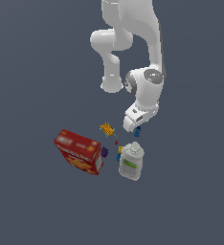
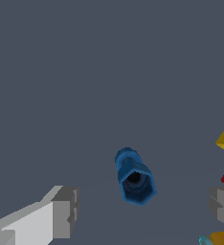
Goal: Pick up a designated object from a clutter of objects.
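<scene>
Exterior view: claw (image 1: 134,128) above white bottle (image 1: 131,161), dark blue bolt-like piece (image 1: 137,130) at its tips; red cracker box (image 1: 79,152) lying nearby. Wrist view: bolt-like piece (image 2: 133,176) midway between spread fingers (image 2: 61,213), touching neither; claw wide, holding nothing.

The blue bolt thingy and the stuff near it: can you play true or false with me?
1. The blue bolt lies between the gripper's fingers. True.
2. The fingers are squeezing it. False: they stand apart from it.
3. The red cracker box is on the white bottle. False: it sits apart, toward the exterior view's left.
4. The bottle has a green label. True.
</scene>
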`<state>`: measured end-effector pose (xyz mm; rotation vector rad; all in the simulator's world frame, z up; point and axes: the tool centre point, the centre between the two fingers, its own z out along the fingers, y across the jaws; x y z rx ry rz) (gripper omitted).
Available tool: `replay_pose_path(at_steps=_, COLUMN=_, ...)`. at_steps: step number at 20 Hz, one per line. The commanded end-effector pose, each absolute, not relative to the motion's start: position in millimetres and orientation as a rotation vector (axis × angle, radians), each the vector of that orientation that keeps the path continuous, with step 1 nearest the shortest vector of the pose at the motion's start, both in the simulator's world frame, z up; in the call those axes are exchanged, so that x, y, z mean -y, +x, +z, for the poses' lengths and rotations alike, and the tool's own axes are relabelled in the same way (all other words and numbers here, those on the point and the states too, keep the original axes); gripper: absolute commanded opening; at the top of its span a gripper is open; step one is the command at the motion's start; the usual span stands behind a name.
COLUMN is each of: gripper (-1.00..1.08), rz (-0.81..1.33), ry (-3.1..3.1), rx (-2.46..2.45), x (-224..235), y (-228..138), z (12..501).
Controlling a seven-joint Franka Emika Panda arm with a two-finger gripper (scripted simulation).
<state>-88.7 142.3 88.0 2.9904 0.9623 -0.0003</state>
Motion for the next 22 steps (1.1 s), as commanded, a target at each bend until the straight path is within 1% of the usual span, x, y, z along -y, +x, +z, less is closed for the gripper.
replay_pose_path(at_steps=1, gripper=1.0, rz=-0.001, ry=2.99, rx=-0.963, x=-142.3, y=-89.3, z=81.0)
replay_pose_path(at_steps=8, gripper=1.0, rz=-0.001, ry=2.99, rx=-0.966, x=-142.5, y=-90.2, z=52.5)
replay_pose_path(at_steps=14, gripper=1.0, rz=0.0, ry=2.989, rx=-0.968, x=-142.7, y=-90.2, z=44.0)
replay_pose_path(at_steps=15, gripper=-1.0, rz=0.0, ry=2.989, rx=-0.968, x=-142.7, y=-90.2, z=44.0)
replay_pose_path(at_steps=22, gripper=-1.0, rz=0.0, ry=2.989, rx=-0.968, x=-142.7, y=-90.2, z=44.0)
